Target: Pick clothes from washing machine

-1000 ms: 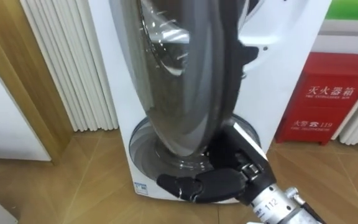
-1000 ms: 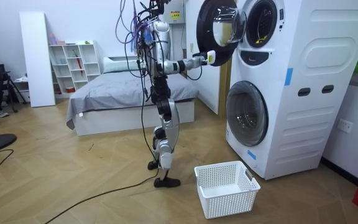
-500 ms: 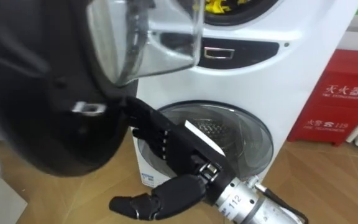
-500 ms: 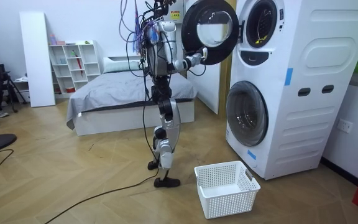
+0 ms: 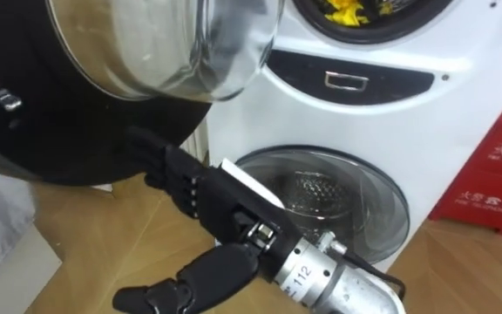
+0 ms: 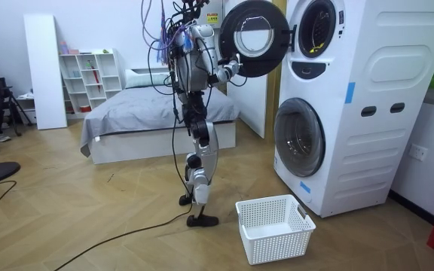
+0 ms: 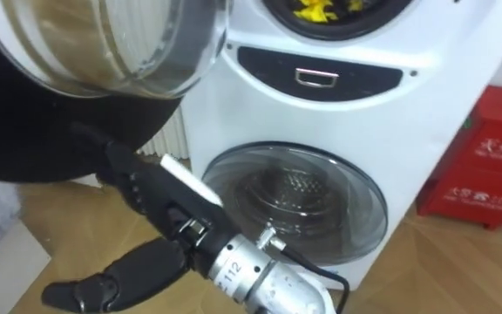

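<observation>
Door swing looks basically finished. A second ago the upper door (image 5: 77, 122) stood edge-on to the head camera, and now it's pushed wide open on the stacked white washing machine (image 6: 368, 105). That leaves the top drum mouth clear, so I'd guess reaching in comes next.

Door is a fat black plastic ring around a deep, shiny glass bowl (image 5: 172, 44). The lower door (image 5: 321, 196) is shut, with smoky glass and a perforated metal drum behind it. A white plastic lattice basket (image 6: 273, 226) sits on the wood floor in front of the machine.

Robot's right hand (image 5: 212, 205) is open, its black fingers (image 5: 159, 166) straight and flat against the door's underside. The thumb hangs loose and it's gripping nothing.

Clothes (image 5: 347, 10) haven't been touched: something crumpled and yellow peeks out of the top drum.
</observation>
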Controlling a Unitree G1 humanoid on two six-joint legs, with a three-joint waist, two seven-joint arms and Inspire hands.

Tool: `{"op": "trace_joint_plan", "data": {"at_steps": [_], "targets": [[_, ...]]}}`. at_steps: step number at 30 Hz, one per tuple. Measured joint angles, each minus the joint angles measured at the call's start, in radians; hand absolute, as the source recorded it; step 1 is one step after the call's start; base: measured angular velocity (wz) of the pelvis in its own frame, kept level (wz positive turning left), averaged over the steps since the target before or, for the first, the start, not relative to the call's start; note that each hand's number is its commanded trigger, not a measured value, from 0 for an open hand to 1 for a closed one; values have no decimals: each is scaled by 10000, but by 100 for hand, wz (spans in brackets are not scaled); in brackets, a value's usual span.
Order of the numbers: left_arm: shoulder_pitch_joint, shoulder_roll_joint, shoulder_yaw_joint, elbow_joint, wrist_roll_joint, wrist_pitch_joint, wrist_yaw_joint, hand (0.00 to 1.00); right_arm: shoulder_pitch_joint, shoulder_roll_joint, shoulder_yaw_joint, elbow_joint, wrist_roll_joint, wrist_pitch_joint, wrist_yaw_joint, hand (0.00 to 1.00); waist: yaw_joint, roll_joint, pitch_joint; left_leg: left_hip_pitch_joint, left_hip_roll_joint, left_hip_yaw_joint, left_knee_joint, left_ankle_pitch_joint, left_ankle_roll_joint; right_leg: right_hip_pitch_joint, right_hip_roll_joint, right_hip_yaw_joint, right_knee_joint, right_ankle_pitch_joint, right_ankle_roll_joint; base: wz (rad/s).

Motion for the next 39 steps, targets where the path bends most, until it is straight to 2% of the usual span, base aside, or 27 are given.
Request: {"op": "trace_joint_plan", "data": {"at_steps": [12,15,18,20,24,28,30,31,32,35,37,39], "targets": [[-12,-50,7,-4,-18,209,2,0,-249,-5,337,403,0,23,-23,0,-16,14,7,2,-57,-226,-14,20,32,53,-33,-69,12,-14,22,3],[-30,-79,17,4,-12,225,68,0,-249,-45,270,404,-198,23,-181,0,-113,32,18,-33,-62,-230,-15,19,32,51,-33,-95,7,-18,29,4],[-14,-116,24,-1,-28,282,184,0,-160,-248,155,413,-401,23,-475,0,-269,56,24,-20,-61,-226,-10,18,32,77,-37,-117,7,-18,29,2],[20,-152,40,0,-123,297,191,0,-25,-352,-245,477,-927,36,-679,0,-492,92,35,35,-66,-250,-5,18,33,155,-45,-154,-1,-18,30,6],[198,-241,372,1,-151,295,192,0,467,-499,-1242,456,-1780,41,-1162,0,-907,116,-2,53,-70,-221,-3,19,34,163,-48,-123,3,-18,30,-2],[462,-311,884,6,-172,278,199,0,888,-744,-2742,359,-2279,40,-1841,0,-1515,119,-43,145,-74,-177,-41,19,35,175,-38,-30,5,-18,30,-6],[558,-324,1003,0,-227,263,199,0,1051,-862,-3430,393,-2678,-9,-2419,0,-1767,137,-121,205,-74,-186,-37,21,37,227,-38,7,9,-18,30,-2],[615,-320,1059,1,-283,265,200,0,1212,-995,-3810,396,-2913,-10,-2713,0,-1941,121,-187,254,-73,-195,-17,22,37,241,-55,33,10,-19,31,-7],[655,-326,1228,3,-313,274,200,0,1315,-1222,-4183,396,-3161,-6,-2887,0,-2095,110,-198,319,-73,-199,-22,22,38,266,-55,52,11,-19,32,-9],[650,-307,1665,-2,-319,280,204,0,1321,-1786,-5117,389,-3387,18,-3444,0,-2227,27,-203,380,-63,-62,-35,25,40,283,-54,178,26,-23,38,-13],[582,-282,1806,-26,-426,278,210,0,1316,-1847,-5564,390,-3478,20,-3740,0,-2252,-114,-151,441,-44,52,-31,25,39,301,-52,303,30,-27,38,-21],[515,-272,1803,-47,-594,276,215,0,1307,-1865,-5785,389,-3479,74,-4002,0,-2268,-261,-149,492,-37,105,-32,25,38,304,-29,418,19,-43,37,-15]]}}
